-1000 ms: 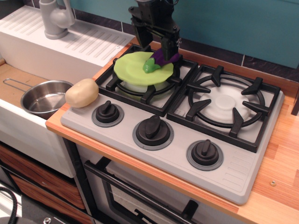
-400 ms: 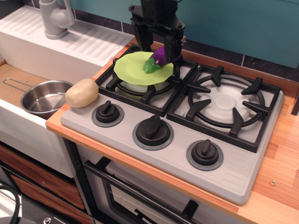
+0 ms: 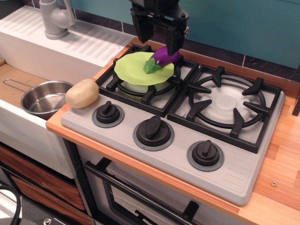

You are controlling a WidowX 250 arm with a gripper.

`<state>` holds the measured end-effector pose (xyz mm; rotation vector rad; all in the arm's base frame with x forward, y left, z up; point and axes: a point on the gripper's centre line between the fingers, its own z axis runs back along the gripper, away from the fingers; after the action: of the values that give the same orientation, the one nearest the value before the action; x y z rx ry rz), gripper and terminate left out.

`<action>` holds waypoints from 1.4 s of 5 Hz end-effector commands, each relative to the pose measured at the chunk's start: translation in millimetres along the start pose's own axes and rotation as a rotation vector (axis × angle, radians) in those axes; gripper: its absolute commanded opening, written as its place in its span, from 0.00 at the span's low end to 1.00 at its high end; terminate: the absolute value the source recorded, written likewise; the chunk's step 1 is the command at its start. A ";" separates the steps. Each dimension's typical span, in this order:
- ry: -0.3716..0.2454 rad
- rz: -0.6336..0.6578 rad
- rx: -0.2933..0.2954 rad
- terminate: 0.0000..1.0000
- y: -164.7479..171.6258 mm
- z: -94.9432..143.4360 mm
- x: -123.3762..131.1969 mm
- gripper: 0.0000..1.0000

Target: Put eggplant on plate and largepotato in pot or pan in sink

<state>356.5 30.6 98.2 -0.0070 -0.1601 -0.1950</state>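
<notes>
The black robot gripper (image 3: 157, 35) hovered with fingers spread empty above the glossy purple eggplant (image 3: 161, 60) on the lime-green plate (image 3: 133, 69), while the tan oval largepotato (image 3: 82, 93) lay down-left by the steel pan (image 3: 42, 98).

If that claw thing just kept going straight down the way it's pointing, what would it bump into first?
Most likely the eggplant, which lies on the back edge of the plate just under the open gripper. Depth is hard to judge from this single view.

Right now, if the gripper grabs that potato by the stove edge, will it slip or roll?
The largepotato looks smooth and oval, so it may slip between closing fingers. Pushed sideways, it would probably roll. It lies at the counter edge above the pan, so it could tumble off.
</notes>
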 end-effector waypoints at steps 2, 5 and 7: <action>-0.067 -0.036 0.067 0.00 -5.8 47.4 16.6 1.00; -0.067 -0.036 0.067 0.00 -5.8 47.4 16.6 1.00; -0.095 -0.066 0.061 0.00 -4.0 53.5 -5.4 1.00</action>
<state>335.0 27.3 127.8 0.0278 -0.1988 -0.2619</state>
